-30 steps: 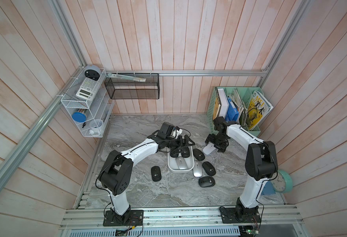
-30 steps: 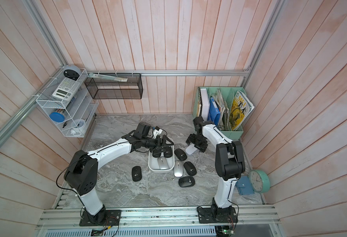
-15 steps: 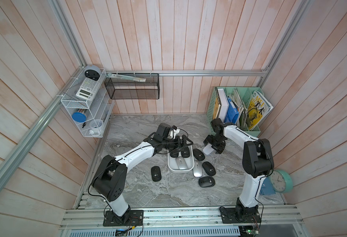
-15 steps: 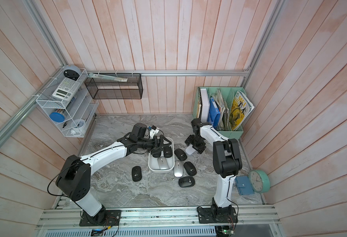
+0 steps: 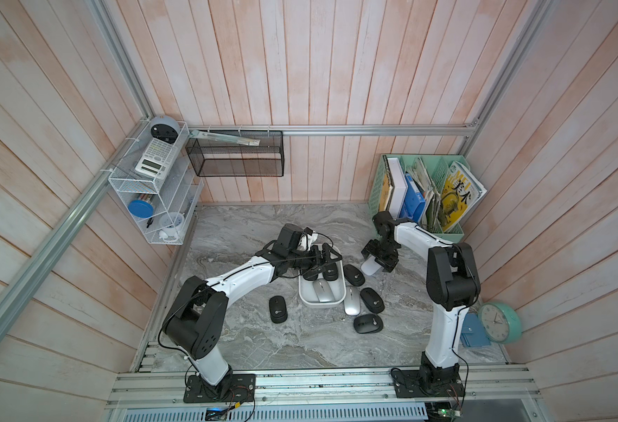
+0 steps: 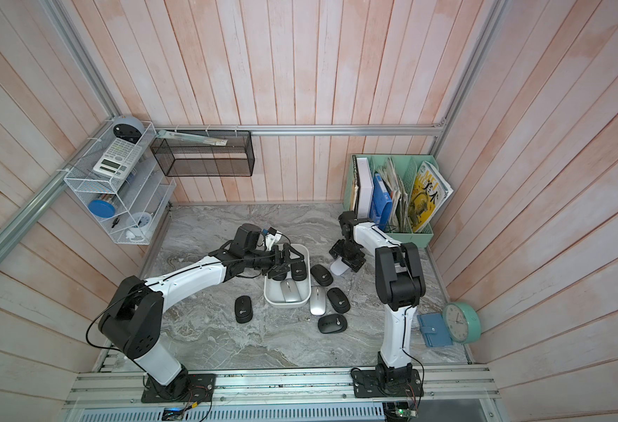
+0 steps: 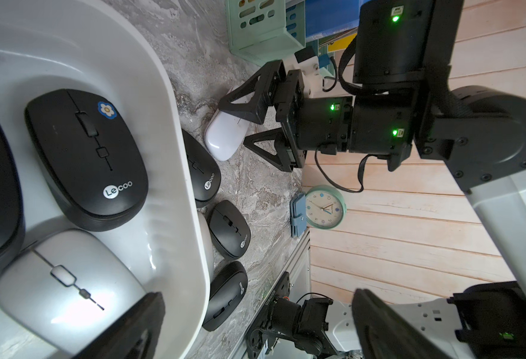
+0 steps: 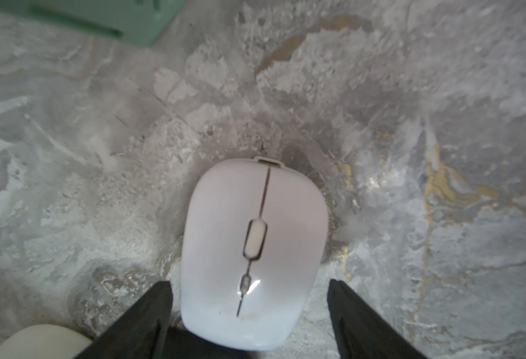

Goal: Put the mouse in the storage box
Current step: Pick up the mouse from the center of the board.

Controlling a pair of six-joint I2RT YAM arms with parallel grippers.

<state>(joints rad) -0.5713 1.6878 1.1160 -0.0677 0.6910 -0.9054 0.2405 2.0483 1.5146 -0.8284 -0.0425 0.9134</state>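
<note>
A white mouse [image 8: 252, 255] lies on the marble table, right of the storage box [image 5: 322, 305], in both top views [image 6: 338, 269]. My right gripper [image 8: 249, 284] is open and straddles its rear end, one finger [image 8: 149, 314] on each side with small gaps. In both top views it [image 5: 378, 257] hangs just above the mouse. The white storage box [image 7: 174, 174] holds two black mice [image 7: 87, 158] and a silver one [image 7: 62, 286]. My left gripper [image 7: 257, 295] stands wide open and empty over the box's far end [image 5: 322, 261].
Loose black mice [image 5: 353, 274] [image 5: 372, 299] [image 5: 368, 323] and a silver one [image 5: 352, 300] lie right of the box, another black one [image 5: 277, 309] on its left. A mint file holder [image 5: 420, 193] stands behind the right arm. Teal clock [image 5: 499, 321] and blue wallet [image 5: 475, 330] at front right.
My right gripper has shifted slightly left over the white mouse and its jaws have narrowed a little. The left arm's elbow has swung out while its gripper stays over the box.
</note>
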